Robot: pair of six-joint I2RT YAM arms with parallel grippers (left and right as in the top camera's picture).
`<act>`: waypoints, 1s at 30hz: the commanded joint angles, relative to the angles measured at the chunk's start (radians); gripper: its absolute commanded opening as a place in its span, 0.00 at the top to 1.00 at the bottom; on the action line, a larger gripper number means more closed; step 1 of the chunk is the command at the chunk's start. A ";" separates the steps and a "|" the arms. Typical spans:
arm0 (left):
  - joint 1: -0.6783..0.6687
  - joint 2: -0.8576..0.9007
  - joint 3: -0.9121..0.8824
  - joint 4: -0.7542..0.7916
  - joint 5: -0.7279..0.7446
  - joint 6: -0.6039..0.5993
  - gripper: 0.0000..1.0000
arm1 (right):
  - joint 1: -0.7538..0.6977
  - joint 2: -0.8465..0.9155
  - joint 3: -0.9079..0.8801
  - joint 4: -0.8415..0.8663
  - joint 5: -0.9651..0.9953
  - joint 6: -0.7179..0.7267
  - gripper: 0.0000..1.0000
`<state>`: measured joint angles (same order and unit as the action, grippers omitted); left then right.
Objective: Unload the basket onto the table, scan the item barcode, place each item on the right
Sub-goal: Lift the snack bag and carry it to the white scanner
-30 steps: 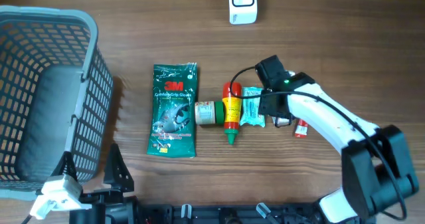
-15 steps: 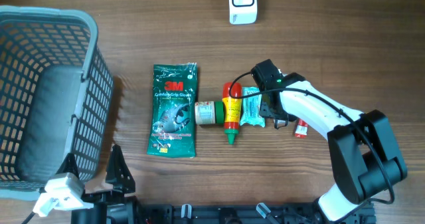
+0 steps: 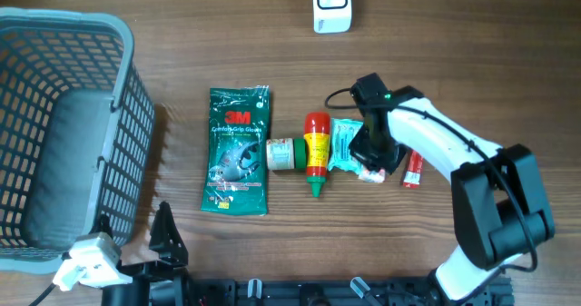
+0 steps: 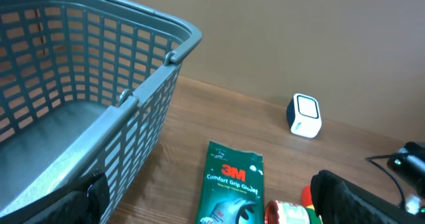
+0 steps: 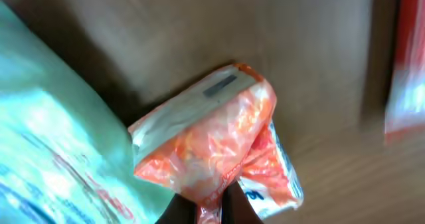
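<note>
1. Since a second ago, the right gripper [image 3: 370,163] has slid from the top of the teal packet [image 3: 343,147] to that packet's lower right corner, and its jaws have come together. Nothing else on the worktop [image 3: 472,52] has clearly shifted, and the left arm has sunk a little at the near edge.
2. The right jaws are pinched tight on one crinkled end of the small orange packet [image 5: 212,141]. The left gripper [image 3: 130,238] holds nothing, its jaws spread as wide as they go, beside the basket [image 3: 127,79].
3. The orange packet sits between the teal packet and the red stick [image 3: 413,169], mostly hidden under the gripper in the overhead view. I cannot tell whether it has left the worktop yet.
4. Progress: the grasp looks made, which I judge to be the first step only. Left to do: lift the packet, carry it across to the scanner [image 3: 331,4] at the far edge, well apart from it, and turn the barcode towards the scanner.
5. In the right wrist view the packet's long axis runs from the pinched end away from the jaws to a flat sealed end, leaning slightly left. A small grey mark sits on that far end; no barcode shows on the visible face.
</note>
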<state>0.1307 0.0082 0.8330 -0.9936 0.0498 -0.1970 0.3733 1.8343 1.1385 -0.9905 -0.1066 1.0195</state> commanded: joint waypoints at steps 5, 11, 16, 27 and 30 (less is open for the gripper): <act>-0.004 -0.003 -0.001 -0.014 -0.003 -0.006 0.00 | -0.159 0.026 0.174 -0.341 -0.599 0.294 0.96; -0.004 -0.003 -0.001 -0.014 -0.003 -0.006 0.00 | -0.221 0.026 0.173 -0.356 -0.947 0.215 0.96; -0.004 -0.003 -0.001 -0.018 -0.003 -0.006 0.00 | -0.220 0.026 0.173 -0.344 -1.002 0.642 0.96; -0.004 -0.003 -0.001 -0.022 -0.003 -0.006 0.00 | -0.304 0.076 0.173 -0.118 -1.081 1.048 0.96; -0.004 -0.003 -0.001 -0.022 -0.003 -0.006 0.00 | -0.356 0.129 0.173 -0.285 -1.185 1.048 0.96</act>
<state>0.1307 0.0082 0.8330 -1.0176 0.0494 -0.1970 0.0570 1.9034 1.3048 -1.1969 -1.1740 2.0277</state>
